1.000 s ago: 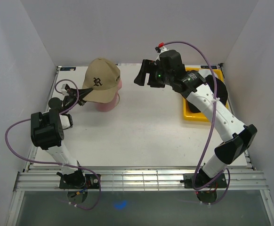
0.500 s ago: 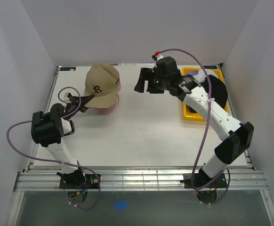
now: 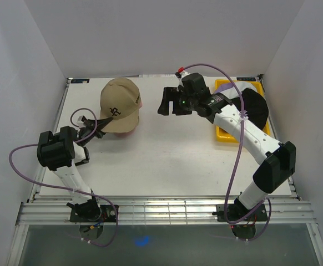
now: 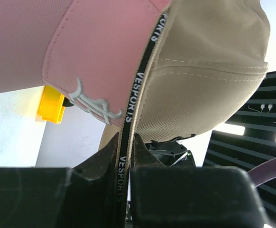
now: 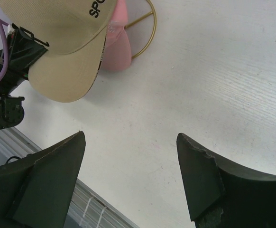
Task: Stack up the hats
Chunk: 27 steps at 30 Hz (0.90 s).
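L gripper (image 4: 125, 159) pinches tan cap (image 3: 120, 98) by its brim, seemingly atop pink cap (image 4: 86, 52), 10 o'clock. R gripper (image 5: 128, 142) gapes wide nr 12.

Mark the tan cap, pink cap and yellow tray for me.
tan cap (image 3: 120, 100): top external view, crown.
pink cap (image 4: 95, 47): left wrist view, fabric above the embroidered logo.
yellow tray (image 3: 223, 136): top external view, near-left corner rim.

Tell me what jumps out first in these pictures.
A tan cap sits on a pink cap at the far left, its brim pinched in the left hand. The right hand hangs open and empty over the middle, and a black cap lies on the yellow tray at far right.
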Motion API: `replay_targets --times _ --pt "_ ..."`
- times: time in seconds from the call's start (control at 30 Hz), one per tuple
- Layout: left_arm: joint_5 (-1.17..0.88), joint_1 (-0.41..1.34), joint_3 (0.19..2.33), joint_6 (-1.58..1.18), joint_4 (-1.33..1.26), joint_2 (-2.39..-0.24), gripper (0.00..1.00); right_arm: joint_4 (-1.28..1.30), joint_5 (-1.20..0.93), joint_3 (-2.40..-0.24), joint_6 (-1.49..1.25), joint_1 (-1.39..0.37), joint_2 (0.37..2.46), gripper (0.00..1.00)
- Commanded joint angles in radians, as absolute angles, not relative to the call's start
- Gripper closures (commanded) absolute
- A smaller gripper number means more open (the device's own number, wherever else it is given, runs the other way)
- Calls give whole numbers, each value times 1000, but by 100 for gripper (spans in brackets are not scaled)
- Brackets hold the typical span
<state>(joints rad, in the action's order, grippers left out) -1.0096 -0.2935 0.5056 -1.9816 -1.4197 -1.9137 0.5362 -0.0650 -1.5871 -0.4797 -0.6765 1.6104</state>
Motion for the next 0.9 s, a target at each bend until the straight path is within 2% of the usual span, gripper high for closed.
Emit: replay_targets --times 0.0,0.13,0.17,0.3,0.6,0.8,0.87 --pt "-1042 -301 471 -1956 -1709 -1950 77 460 -107 -1571 -445 -680 1592 17" --pt "-1045 -302 466 -1948 -1710 -1953 68 430 -144 -1540 -436 -680 1600 17" --pt "-1046 -301 465 -1947 -1709 -1953 63 420 -153 -1533 -434 -680 1601 17" --pt "-1051 -301 465 -1944 -1709 -1954 58 347 -233 -1496 -442 -680 1608 17" --pt "-1063 -308 456 -1939 -1706 -1945 56 255 -327 -1442 -456 -681 1649 17" --pt "-1075 -314 449 -1910 -1698 -1942 49 232 -344 -1425 -454 -689 1669 17" --pt "-1078 -318 445 -1898 -1692 -1939 41 230 -344 -1419 -451 -690 1672 16"
